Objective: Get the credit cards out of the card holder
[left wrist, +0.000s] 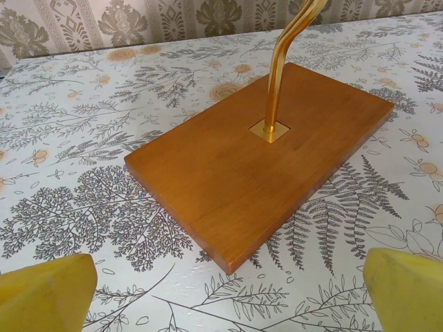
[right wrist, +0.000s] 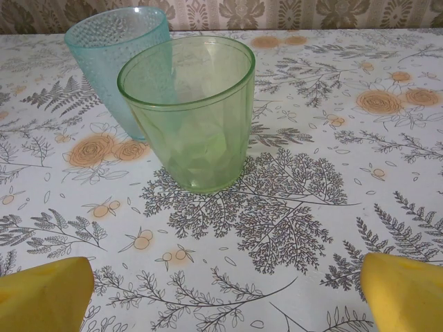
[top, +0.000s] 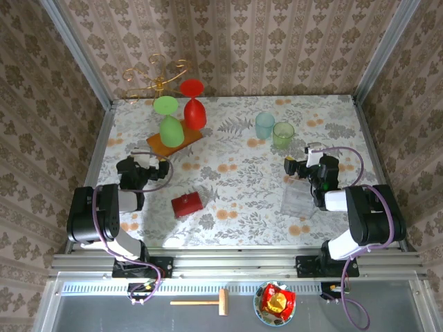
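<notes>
Red folding wallet-style card holder is lying flat on the floral-patterned desk, looking folded shut from above. Thin flat credit cards are presumably sitting inside, none lying out that I can make out. Holder is sitting back toward the bases and right of the left tool, near but not touching, and well apart to the left of the right tool.

Left tool is standing fully spread, gripping nothing: its yellow pads are sitting at the bottom corners of its wrist view, bare desk between them. Just ahead of it an orange-brown wooden board is lying flat with a gold metal rod rising from it. Right tool is likewise standing spread wide and carrying nothing. Straight ahead of it a pale green clear tumbler is standing upright, a blue-green dimpled tumbler just behind it to the left.

Step, as I'm reading it: extraction not begun, we're sitting at the reach phase, both tools pointing away from the holder. Next move is calling for the left tool, being the closer one, swinging back and right and coming down over the holder to pin or pinch an edge. Right tool is then crossing left to open the fold and draw the cards out. Cards being thin, that pull is needing a precise edge grip.
</notes>
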Robot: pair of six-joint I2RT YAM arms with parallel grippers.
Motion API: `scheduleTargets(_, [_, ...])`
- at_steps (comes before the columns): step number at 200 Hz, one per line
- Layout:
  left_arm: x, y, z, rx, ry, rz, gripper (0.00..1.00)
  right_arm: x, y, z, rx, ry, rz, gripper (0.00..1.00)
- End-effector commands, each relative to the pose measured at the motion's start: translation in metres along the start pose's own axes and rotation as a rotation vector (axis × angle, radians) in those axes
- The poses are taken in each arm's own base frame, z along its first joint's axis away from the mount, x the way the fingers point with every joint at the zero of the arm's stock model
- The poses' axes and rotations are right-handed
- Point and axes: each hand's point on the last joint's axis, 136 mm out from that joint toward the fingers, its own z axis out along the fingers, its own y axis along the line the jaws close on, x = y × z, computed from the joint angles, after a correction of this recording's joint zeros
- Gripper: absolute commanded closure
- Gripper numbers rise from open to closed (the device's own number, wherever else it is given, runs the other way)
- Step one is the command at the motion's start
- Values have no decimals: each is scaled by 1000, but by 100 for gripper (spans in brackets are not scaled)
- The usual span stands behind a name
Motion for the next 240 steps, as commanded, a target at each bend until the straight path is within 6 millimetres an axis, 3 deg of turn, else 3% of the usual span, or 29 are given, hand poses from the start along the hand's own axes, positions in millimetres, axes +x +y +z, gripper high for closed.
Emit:
scheduleTargets(1, [-7,-4,0,22,-31,26,0,-10,1,2,-12,-26,-18,0])
scheduleTargets(240, [-7,-4,-1,14,-33,33,0,-10,1,2,-14,-27,-19,0])
